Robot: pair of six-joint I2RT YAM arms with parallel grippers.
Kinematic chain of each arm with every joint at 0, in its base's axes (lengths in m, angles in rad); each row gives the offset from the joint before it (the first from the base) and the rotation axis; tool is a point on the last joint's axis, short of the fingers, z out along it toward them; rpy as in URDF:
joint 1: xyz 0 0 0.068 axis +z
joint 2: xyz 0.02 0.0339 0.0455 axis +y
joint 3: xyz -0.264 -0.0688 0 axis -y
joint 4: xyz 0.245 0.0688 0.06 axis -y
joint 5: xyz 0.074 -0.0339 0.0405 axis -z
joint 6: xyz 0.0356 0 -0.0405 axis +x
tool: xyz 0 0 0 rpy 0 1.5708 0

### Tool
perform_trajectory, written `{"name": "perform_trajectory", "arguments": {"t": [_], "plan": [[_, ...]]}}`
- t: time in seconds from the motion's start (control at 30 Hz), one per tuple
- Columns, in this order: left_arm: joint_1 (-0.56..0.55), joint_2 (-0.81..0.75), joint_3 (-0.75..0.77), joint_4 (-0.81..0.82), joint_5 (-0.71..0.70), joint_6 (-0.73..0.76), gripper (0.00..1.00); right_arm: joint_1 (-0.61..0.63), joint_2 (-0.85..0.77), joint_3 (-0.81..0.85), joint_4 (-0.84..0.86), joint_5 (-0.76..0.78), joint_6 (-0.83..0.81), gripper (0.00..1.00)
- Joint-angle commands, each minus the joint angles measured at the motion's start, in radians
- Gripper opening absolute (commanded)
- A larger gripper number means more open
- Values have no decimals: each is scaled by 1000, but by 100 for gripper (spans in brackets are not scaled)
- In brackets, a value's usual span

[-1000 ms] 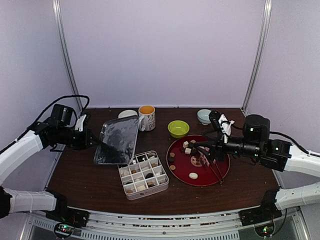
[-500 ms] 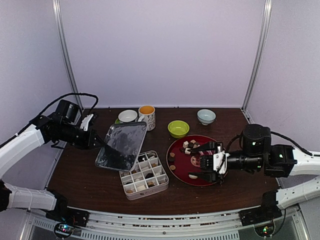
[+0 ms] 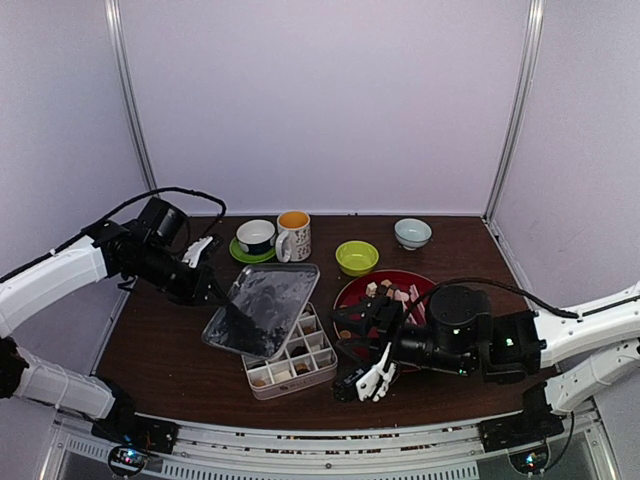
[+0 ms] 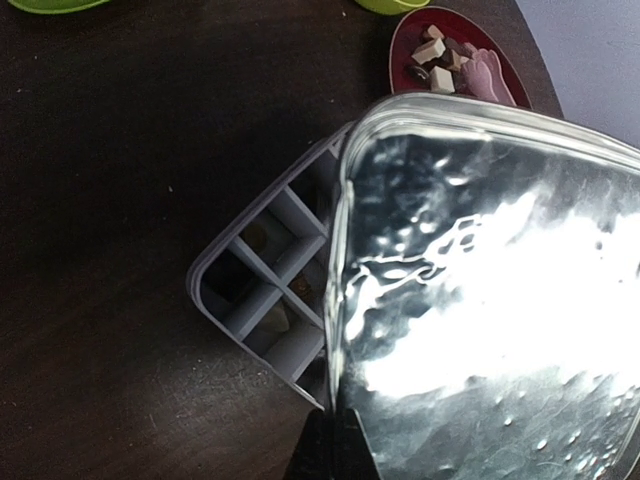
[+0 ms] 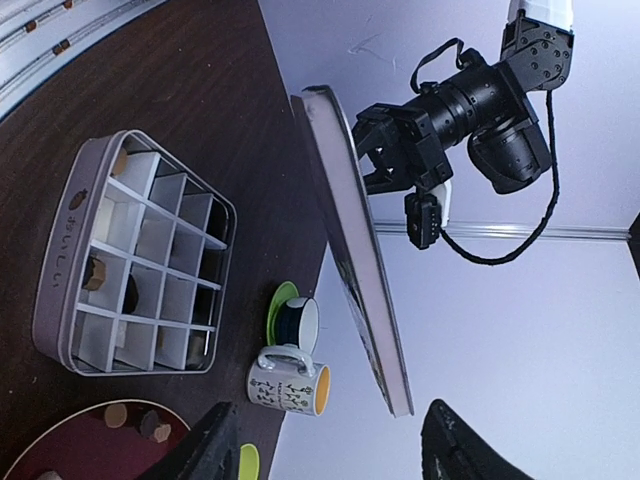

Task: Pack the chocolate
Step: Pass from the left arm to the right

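Lid-closing step, I reckon. Left gripper jaws clenched on lid, tilted above box. Right gripper jaws spread, empty. Chocolate partly boxed, rest on plate. Next: level lid, lower squarely.

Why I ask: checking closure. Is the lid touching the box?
Apart. Right wrist view shows the lid edge-on, with open table visible between it and the box.

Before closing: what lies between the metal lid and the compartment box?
Nothing: right wrist view shows a bare gap between metal lid and compartment box.
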Motion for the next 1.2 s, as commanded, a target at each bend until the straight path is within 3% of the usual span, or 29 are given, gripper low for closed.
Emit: {"name": "perform_trajectory", "arguments": {"t": [0.0, 0.07, 0.33, 0.7, 0.93, 1.17], "plan": [[-42, 19, 52, 15, 20, -15, 0, 9, 59, 59, 91, 82, -137, 59], [-55, 29, 56, 13, 21, -14, 0, 10, 85, 85, 67, 71, -147, 53], [-83, 47, 64, 13, 27, -10, 0, 11, 165, 120, 112, 100, -181, 53], [-108, 58, 70, 13, 28, -6, 0, 23, 225, 163, 95, 107, -171, 44], [-110, 57, 72, 13, 28, -4, 0, 30, 239, 164, 82, 114, -174, 36], [-110, 52, 76, 12, 26, -3, 0, 36, 253, 174, 66, 120, -156, 21]]}}
